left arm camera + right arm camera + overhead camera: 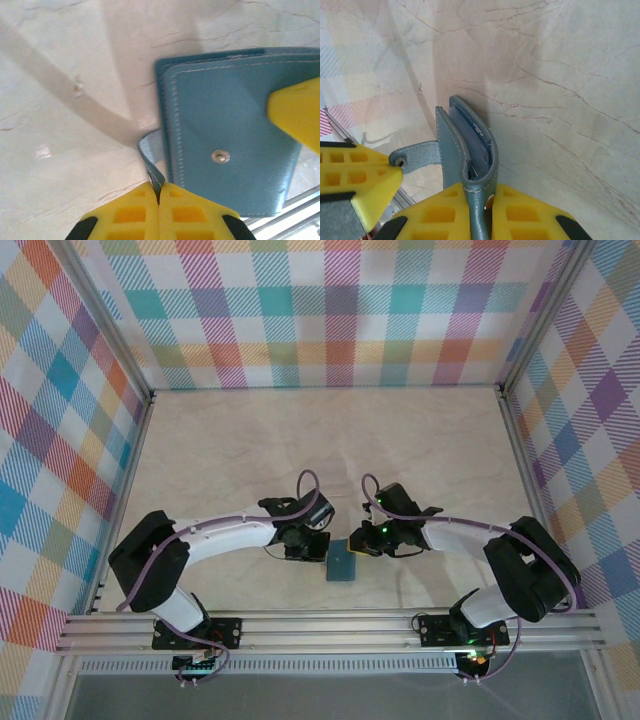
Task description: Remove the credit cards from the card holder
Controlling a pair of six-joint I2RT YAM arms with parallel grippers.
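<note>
Card holder (341, 562) gripped between both inward-bent arms: left jaws clamp its tab (148, 156), right jaws its edge.

The table (250, 440) has a pale cream top crossed by thin brown veins like marble. Metal rails (330, 625) run along its near edge, and slimmer ones line its left and right edges. The teal-blue card holder (341, 562) sits close to the middle of the near edge, its broad face turned upward. Whether it rests on the surface or hangs just above it cannot be told.
</note>
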